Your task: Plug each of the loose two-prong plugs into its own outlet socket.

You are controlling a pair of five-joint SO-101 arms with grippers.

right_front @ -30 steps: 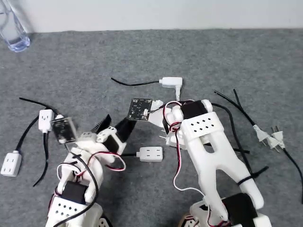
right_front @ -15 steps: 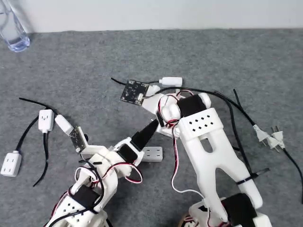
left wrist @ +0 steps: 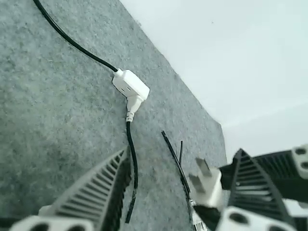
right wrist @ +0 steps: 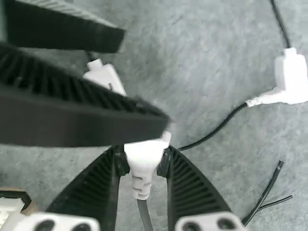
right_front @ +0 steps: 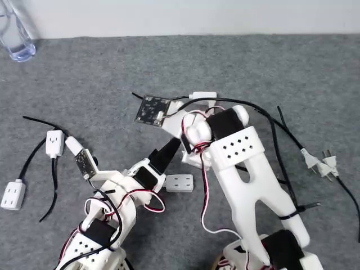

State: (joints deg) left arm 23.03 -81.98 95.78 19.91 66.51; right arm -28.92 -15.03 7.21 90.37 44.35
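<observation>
Layout as I log it from the console:

- Mat [right_front: 112, 73]: under everything.
- Bottle [right_front: 16, 39]: far left corner.
- End outlet [right_front: 12, 194]: left edge, near side.
- Second outlet [right_front: 54, 143]: behind and right of the end outlet, with another outlet just to its right.
- Outlet block [right_front: 180, 183]: centre, between the two arms.
- Angled plug [right_front: 202, 97]: behind the right arm's wrist.
- Inner loose plug [right_front: 310, 160] and outer loose plug [right_front: 329, 163]: side by side, well right of the right arm.
- Held plug [right wrist: 143, 168]: I place it clamped in the right gripper [right wrist: 142, 150], and between the spread fingers of the left gripper [left wrist: 183, 154].
</observation>
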